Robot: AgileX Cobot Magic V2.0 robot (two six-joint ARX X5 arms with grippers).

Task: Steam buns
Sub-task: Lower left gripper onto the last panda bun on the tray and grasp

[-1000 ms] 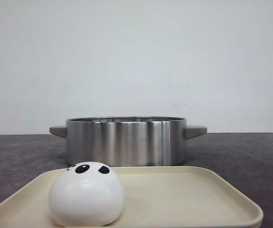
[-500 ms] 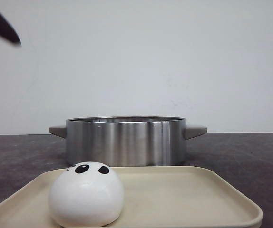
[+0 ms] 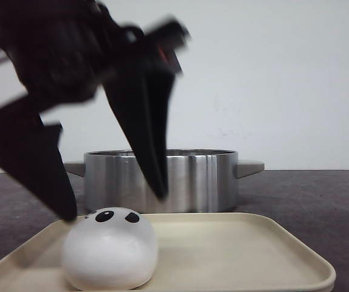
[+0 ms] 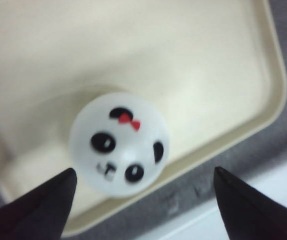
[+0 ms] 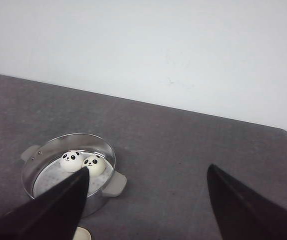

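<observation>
Front view: we see the black left gripper [image 3: 114, 207] spread wide, straddling a glossy white panda-faced bun [image 3: 110, 248] on the cream rectangular tray [image 3: 253, 249]; behind, the steel two-handled pot [image 3: 162, 180] hides two more buns [image 5: 82, 163]; right gripper [image 5: 146, 192] spread too

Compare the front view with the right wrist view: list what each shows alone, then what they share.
Front only: the left gripper, fingers spread, above a bun on a cream tray.

Right wrist only: two buns inside the pot, plus the right gripper, open and far from the pot; only a corner of the tray shows.

Both: the steel pot on the dark table and the white wall behind.
</observation>
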